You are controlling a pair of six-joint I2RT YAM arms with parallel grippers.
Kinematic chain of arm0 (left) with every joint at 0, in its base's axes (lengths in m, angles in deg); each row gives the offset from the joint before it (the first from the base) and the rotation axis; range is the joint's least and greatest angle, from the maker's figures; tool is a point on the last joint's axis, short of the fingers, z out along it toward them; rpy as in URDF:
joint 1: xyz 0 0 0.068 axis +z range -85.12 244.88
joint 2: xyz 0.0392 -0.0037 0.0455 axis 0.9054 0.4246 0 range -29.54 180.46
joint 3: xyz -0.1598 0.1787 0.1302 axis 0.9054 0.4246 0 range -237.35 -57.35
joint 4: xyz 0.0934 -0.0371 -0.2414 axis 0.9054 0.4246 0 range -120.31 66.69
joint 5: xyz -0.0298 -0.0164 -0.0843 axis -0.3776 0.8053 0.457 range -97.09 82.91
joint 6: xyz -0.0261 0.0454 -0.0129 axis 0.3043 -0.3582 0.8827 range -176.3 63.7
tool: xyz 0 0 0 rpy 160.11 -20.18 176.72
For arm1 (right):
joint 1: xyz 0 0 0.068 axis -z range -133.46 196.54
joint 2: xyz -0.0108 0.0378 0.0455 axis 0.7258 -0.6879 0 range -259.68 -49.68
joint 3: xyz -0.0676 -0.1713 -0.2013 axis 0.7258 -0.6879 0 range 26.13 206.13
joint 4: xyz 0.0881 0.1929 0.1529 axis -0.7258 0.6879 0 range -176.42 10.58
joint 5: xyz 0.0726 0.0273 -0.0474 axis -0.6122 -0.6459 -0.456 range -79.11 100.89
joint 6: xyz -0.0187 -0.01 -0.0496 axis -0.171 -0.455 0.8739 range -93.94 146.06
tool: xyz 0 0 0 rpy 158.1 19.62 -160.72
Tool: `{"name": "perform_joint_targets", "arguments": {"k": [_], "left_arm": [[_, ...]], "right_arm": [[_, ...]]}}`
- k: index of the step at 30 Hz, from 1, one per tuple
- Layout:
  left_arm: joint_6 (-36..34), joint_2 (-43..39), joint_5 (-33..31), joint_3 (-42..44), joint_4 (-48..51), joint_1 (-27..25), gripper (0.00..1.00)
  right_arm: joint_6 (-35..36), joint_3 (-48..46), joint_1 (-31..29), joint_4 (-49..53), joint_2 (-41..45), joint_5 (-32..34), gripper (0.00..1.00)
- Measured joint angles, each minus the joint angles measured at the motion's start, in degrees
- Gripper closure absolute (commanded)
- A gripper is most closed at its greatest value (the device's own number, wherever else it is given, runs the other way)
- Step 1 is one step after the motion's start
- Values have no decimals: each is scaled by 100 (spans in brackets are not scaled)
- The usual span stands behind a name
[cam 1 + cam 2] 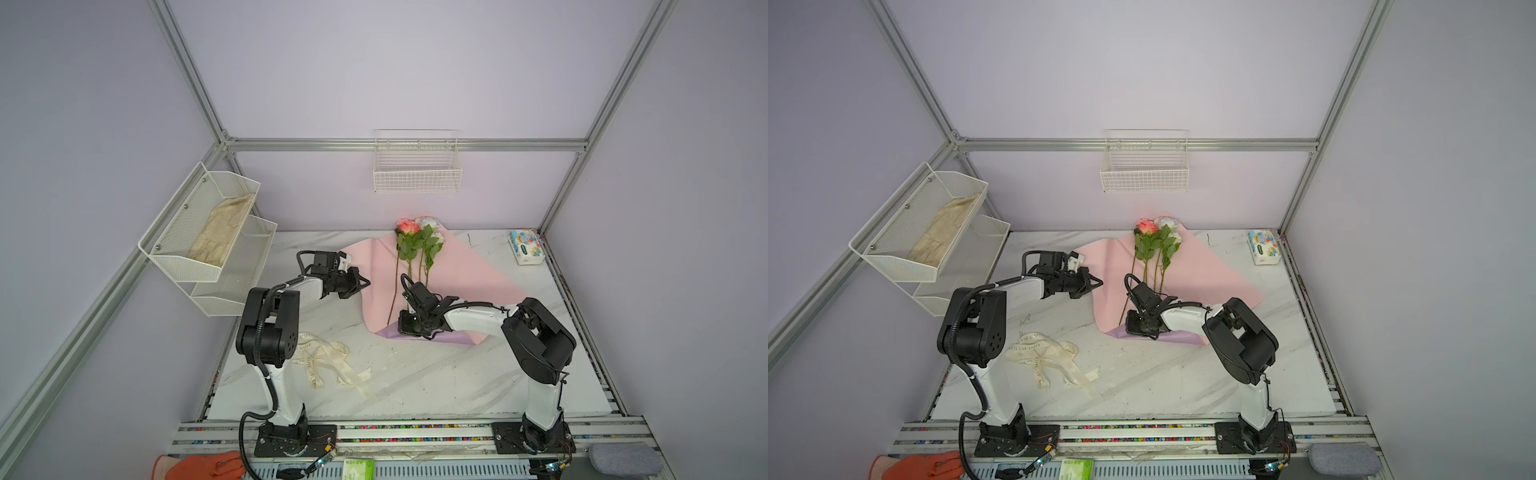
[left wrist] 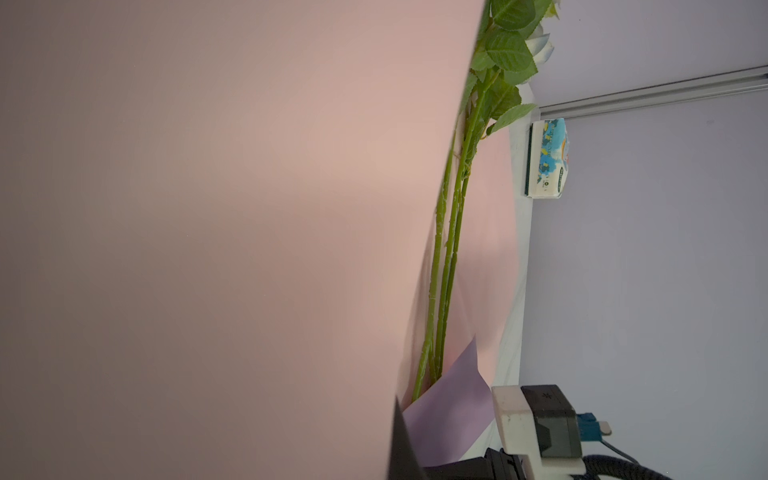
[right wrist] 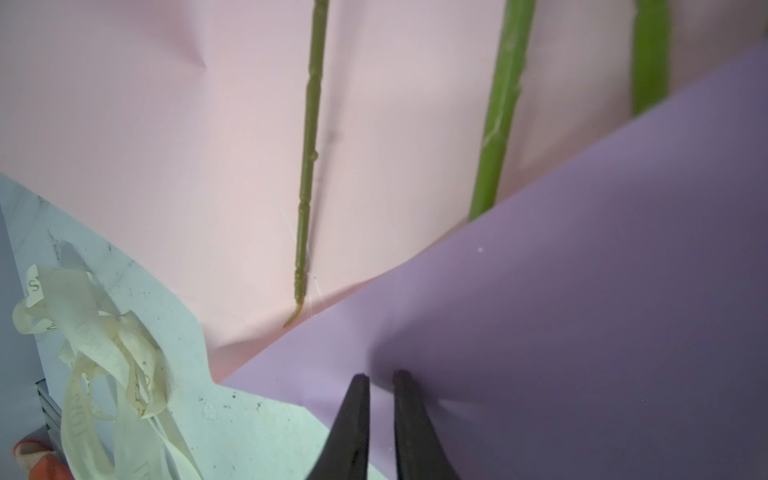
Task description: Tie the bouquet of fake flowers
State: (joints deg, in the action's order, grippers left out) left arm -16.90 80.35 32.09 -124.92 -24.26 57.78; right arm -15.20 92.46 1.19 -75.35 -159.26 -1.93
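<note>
Bouquet [image 1: 415,246]: pink, white, pale-blue, leafy, long-stemmed

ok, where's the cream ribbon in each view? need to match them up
Top views: in both, the ribbon lies loose at the front left of the table.
Left wrist: not in it; the pink paper blocks most of the view.
Right wrist: the ribbon lies on bare table past the paper's corner.
Shared landmark: the bouquet stems on the pink paper.
</note>
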Motion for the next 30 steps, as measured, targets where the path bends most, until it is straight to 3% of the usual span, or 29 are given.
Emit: {"name": "perform_joint_targets", "arguments": {"k": [9, 22, 30], "left_arm": [[459, 0, 188, -723, 87, -243, 100], [813, 116, 328, -1139, 114, -730, 100], [824, 280, 229, -1425, 160, -1016, 100]], "right_arm": [[44, -35, 0, -70, 9, 7, 81], [44, -398, 55, -494, 184, -61, 80], [-101, -793, 166, -601, 662, -203, 72]]}}
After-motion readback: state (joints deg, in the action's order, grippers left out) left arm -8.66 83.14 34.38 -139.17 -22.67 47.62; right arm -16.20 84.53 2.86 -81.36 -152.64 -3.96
